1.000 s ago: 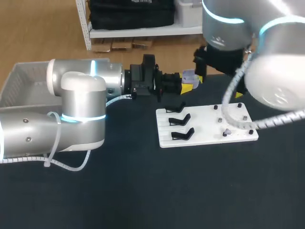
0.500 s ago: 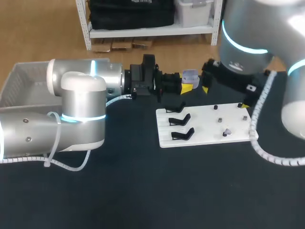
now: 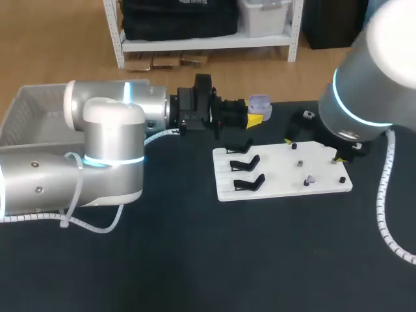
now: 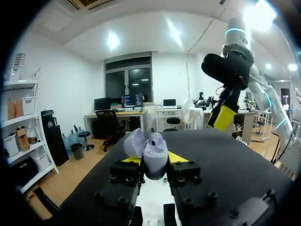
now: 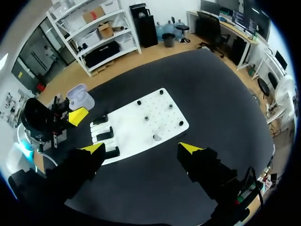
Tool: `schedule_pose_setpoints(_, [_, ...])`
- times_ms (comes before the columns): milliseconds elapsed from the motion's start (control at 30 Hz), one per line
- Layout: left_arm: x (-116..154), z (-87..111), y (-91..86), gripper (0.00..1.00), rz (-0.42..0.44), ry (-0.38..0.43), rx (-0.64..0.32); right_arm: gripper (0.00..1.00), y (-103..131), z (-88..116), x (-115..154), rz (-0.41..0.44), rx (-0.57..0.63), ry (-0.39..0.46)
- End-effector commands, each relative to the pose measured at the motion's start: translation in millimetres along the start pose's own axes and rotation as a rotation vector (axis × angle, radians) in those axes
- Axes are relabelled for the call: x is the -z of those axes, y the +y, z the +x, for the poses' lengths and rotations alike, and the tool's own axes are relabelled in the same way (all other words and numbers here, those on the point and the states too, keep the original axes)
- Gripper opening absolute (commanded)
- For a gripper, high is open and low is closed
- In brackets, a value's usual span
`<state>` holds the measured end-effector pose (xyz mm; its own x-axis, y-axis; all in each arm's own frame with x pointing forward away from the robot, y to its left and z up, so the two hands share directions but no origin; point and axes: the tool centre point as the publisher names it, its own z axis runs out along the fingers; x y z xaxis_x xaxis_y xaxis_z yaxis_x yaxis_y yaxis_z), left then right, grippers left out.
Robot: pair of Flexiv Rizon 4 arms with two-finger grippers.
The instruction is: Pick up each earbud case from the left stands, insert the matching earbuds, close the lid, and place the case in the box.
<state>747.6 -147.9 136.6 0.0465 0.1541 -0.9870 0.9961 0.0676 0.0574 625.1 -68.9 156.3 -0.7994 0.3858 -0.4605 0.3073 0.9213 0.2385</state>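
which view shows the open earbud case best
Left wrist view: the earbud case sits close up, clamped in the left gripper, lid open, one earbud visible inside. The head view shows it small at the gripper's tip; the right wrist view shows it small, from above.

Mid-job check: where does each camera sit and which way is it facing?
Head view: above and behind the robot, looking down on the table; left arm and right arm both show.
Left wrist view: on the left wrist, looking level across the table; left gripper shows, jaws shut on the open earbud case.
Right wrist view: on the right wrist, looking down at the white board; right gripper shows, jaws open.
Shared: all three show the case.
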Motion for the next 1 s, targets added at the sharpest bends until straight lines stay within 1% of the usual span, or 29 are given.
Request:
schedule_pose_setpoints(33, [0.2, 1.4, -2.3, 0.0, -0.008, -0.007, -0.005, 1.0, -4.0, 1.6, 0.6, -0.034, -0.002, -0.009])
schedule_pose_setpoints(200, [0.2, 1.4, -2.3, 0.0, -0.008, -0.007, -0.005, 1.0, -4.0, 1.6, 0.6, -0.034, -0.002, -0.009])
schedule_pose_setpoints(233, [0.2, 1.4, -2.3, 0.0, -0.008, -0.007, -0.005, 1.0, -5.4, 4.9, -4.1, -0.053, -0.037, 0.013])
schedule_pose_setpoints(267, [0.2, 1.4, -2.3, 0.0, -0.008, -0.007, -0.005, 1.0, -7.6, 7.9, -9.4, -0.048, -0.05, 0.039])
schedule_pose_setpoints(333, [0.2, 1.4, -2.3, 0.0, -0.008, -0.007, -0.005, 1.0, -10.9, 11.3, -20.3, -0.056, -0.054, 0.055])
schedule_pose_setpoints(400, [0.2, 1.4, -2.3, 0.0, -0.008, -0.007, -0.005, 1.0, -13.9, 12.8, -30.2, -0.064, -0.086, 0.071])
schedule_pose_setpoints(533, [0.2, 1.4, -2.3, 0.0, -0.008, -0.007, -0.005, 1.0, -21.3, 17.4, -48.7, -0.045, -0.074, 0.093])
schedule_pose_setpoints(600, [0.2, 1.4, -2.3, 0.0, -0.008, -0.007, -0.005, 1.0, -24.9, 20.6, -59.2, -0.022, -0.059, 0.119])
schedule_pose_setpoints(800, [0.2, 1.4, -2.3, 0.0, -0.008, -0.007, -0.005, 1.0, -30.7, 30.4, -83.4, 0.008, -0.021, 0.198])
schedule_pose_setpoints(1000, [0.2, 1.4, -2.3, 0.0, -0.008, -0.007, -0.005, 1.0, -35.2, 32.7, -98.8, 0.03, 0.002, 0.228])
